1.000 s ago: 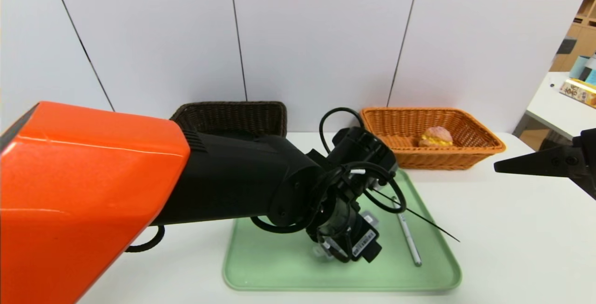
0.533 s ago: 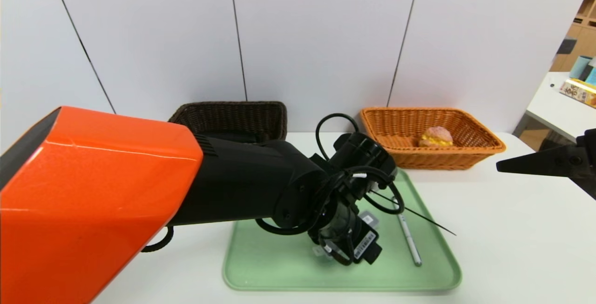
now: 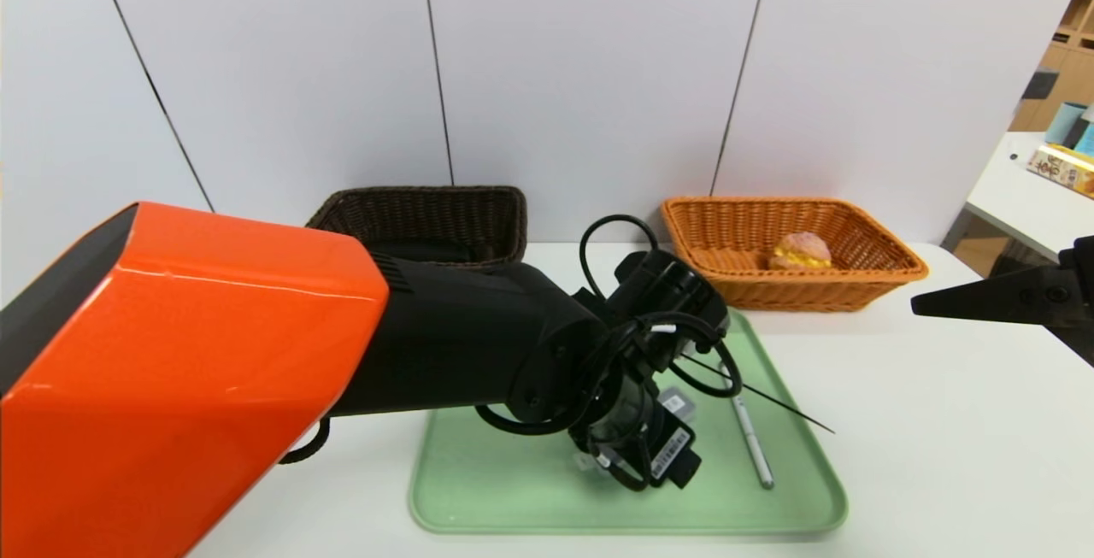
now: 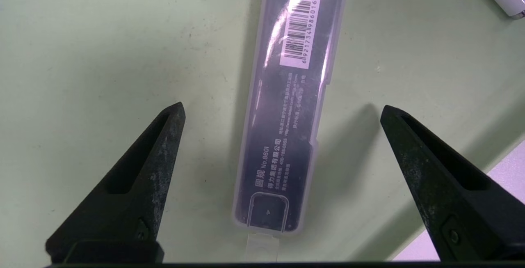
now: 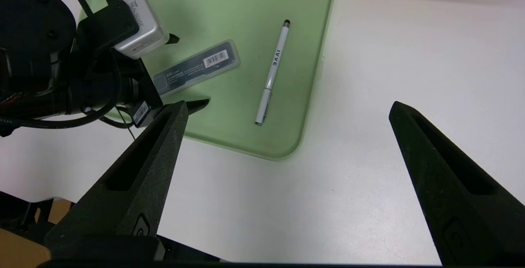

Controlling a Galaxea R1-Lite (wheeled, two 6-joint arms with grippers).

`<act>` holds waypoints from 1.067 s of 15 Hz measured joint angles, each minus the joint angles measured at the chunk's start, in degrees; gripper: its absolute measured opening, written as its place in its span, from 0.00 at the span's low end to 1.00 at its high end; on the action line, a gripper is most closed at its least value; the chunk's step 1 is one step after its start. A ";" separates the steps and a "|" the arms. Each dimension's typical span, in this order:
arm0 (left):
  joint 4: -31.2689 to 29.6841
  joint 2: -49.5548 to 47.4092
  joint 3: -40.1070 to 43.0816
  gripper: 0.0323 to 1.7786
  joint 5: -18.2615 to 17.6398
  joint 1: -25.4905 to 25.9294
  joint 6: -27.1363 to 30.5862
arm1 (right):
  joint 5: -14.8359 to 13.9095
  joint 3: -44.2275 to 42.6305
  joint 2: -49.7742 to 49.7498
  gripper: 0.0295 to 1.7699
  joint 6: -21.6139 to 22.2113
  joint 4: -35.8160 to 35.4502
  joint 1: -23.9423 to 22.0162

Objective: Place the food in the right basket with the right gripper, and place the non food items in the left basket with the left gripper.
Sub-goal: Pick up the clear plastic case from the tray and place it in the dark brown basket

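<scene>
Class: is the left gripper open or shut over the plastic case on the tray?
Open. The left gripper has its fingers spread wide, one on each side of the plastic case, touching neither edge.

My left gripper (image 4: 281, 110) — fingers spread wide — edged slightly lower and nearer over the plastic case (image 4: 287, 108) on the green tray (image 3: 479, 490), my orange-shelled arm (image 3: 188, 370) shifting right and slightly down.

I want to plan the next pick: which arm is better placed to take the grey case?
Left. Its claw hangs open over the case on the tray; the right claw waits high up, off to the right.
</scene>
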 joint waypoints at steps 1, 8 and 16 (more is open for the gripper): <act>0.02 0.09 0.02 0.95 0.00 0.00 -0.11 | 0.00 0.00 0.00 0.96 -0.05 0.00 0.00; 0.00 0.43 0.02 0.84 0.02 0.00 -0.11 | 0.00 -0.09 0.05 0.96 -0.02 0.00 0.00; -0.20 0.76 0.02 0.31 0.11 0.00 -0.26 | -0.11 -0.09 0.09 0.96 0.15 0.00 0.00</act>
